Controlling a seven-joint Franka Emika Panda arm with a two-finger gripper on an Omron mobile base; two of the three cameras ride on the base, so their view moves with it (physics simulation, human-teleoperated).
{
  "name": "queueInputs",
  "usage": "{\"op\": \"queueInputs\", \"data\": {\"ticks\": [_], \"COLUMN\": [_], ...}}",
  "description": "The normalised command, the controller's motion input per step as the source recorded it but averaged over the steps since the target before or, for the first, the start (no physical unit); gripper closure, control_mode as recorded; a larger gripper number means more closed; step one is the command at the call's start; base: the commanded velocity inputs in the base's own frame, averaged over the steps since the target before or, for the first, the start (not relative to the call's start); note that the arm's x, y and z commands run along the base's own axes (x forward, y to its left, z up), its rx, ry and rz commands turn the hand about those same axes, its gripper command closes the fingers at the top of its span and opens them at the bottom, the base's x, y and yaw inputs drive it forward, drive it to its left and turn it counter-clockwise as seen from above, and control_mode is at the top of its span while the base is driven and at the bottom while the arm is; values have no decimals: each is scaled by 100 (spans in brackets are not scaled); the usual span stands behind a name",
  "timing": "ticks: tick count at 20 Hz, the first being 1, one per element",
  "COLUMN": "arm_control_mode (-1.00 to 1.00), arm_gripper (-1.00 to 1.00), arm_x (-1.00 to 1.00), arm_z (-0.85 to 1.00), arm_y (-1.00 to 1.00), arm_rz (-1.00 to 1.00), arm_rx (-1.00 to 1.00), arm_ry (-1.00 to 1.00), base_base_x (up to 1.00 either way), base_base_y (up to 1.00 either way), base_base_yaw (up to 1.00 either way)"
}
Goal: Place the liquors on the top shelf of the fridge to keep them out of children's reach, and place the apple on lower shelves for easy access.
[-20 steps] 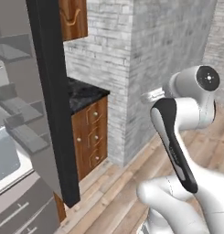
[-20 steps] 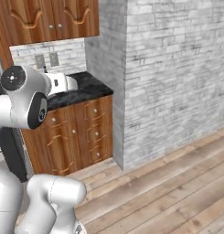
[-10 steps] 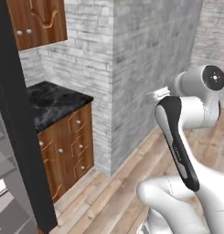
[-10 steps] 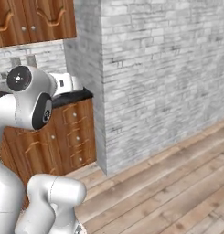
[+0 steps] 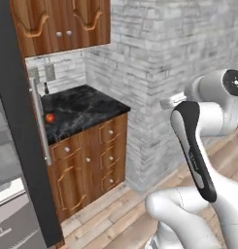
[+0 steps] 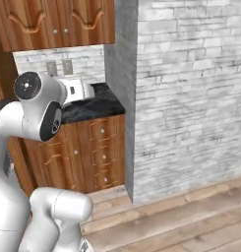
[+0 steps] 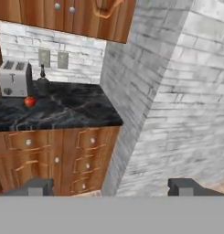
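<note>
Hand view has our pincer [image 7: 109,186] spread wide, holding nothing, well short of the counter [image 7: 72,114]. Beside the toaster [image 7: 13,77] sit the apple [image 7: 29,102] and dark liquor [image 7: 42,81]. We're approaching; next, close in to grasp.

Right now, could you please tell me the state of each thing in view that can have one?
gripper: open, holding nothing.
apple: resting on the black counter, untouched.
dark bottle: upright on the counter beside the toaster.
fridge door: swung open.
drawers: shut.
upper cabinets: shut.
</note>
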Motion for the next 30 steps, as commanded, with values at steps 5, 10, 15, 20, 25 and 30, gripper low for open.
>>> {"op": "queueInputs", "data": {"ticks": [5,10,15,20,25,30], "arm_control_mode": [100,100,100,100,100,100], "arm_gripper": [-100,-100,-100,-100,-100,-100], "arm_x": [0,0,0,0,0,0], "arm_z": [0,0,0,0,0,0], "arm_y": [0,0,0,0,0,0], "arm_rz": [0,0,0,0,0,0], "arm_rx": [0,0,0,0,0,0], "arm_ry": [0,0,0,0,0,0], "base_base_x": [85,94,88,71,44,28], "base_base_y": [0,0,0,-30,-57,-56], "base_base_yaw": [53,52,48,42,35,28]}}
